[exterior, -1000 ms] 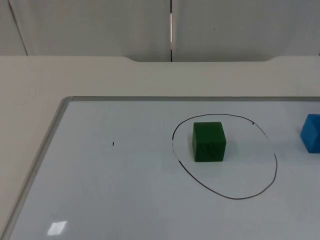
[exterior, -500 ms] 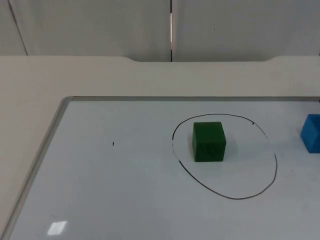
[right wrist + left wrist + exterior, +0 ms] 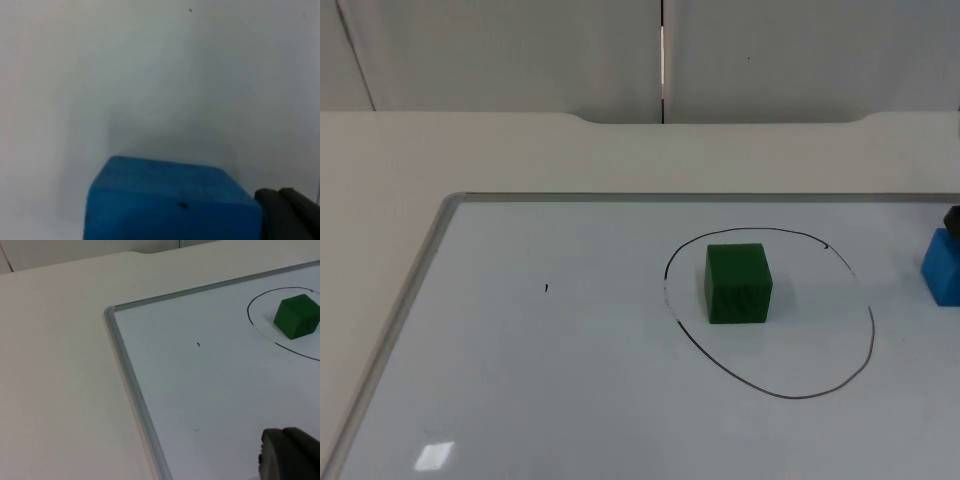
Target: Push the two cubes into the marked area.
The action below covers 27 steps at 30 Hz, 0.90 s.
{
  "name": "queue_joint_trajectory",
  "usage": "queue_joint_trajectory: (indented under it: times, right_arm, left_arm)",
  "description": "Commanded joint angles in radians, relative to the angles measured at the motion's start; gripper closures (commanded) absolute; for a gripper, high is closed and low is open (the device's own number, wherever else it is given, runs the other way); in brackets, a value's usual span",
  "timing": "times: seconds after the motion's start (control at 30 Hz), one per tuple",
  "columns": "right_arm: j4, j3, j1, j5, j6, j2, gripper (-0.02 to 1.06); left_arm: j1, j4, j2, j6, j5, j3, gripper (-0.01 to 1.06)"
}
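Here the green cube (image 3: 738, 283) sits inside the drawn circle (image 3: 871, 330) on the whiteboard (image 3: 570, 380), the blue cube (image 3: 172, 200) lies just beside the right gripper (image 3: 290, 212), outside the circle.

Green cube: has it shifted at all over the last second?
No. The green cube sits at the same spot inside the drawn ring, its left edge equally close to the ring's left side.

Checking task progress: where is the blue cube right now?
In the top view the blue cube sits at the right edge, outside the black drawn loop, beside the right gripper.
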Motion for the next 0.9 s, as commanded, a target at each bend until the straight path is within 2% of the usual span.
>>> queue_joint_trajectory:
  times: [0.0,0.13,0.27,0.33,0.43,0.73,0.87]
  right_arm:
    - [0.021,-0.005,-0.007,-0.003,-0.015,-0.002,1.04]
    - [0.021,-0.005,-0.005,-0.005,-0.015,-0.002,1.04]
    - [0.07,-0.005,-0.005,-0.026,-0.02,-0.002,1.04]
    - [0.086,-0.005,-0.005,-0.032,-0.036,-0.002,1.04]
    - [0.174,-0.005,-0.005,-0.038,-0.123,-0.002,1.04]
    - [0.182,-0.005,-0.005,-0.043,-0.146,-0.002,1.04]
    - [0.247,-0.005,-0.005,-0.041,-0.179,-0.002,1.04]
  left_arm:
    - [0.001,0.004,-0.005,-0.007,-0.008,0.006,1.05]
    - [0.001,0.004,-0.005,-0.007,-0.008,0.006,1.05]
    - [0.001,0.004,-0.005,-0.007,-0.008,0.006,1.05]
    - [0.001,0.004,-0.005,-0.007,-0.008,0.006,1.05]
    - [0.001,0.004,-0.005,-0.007,-0.008,0.006,1.05]
    - [0.001,0.004,-0.005,-0.007,-0.008,0.006,1.05]
    - [0.001,0.004,-0.005,-0.007,-0.008,0.006,1.05]
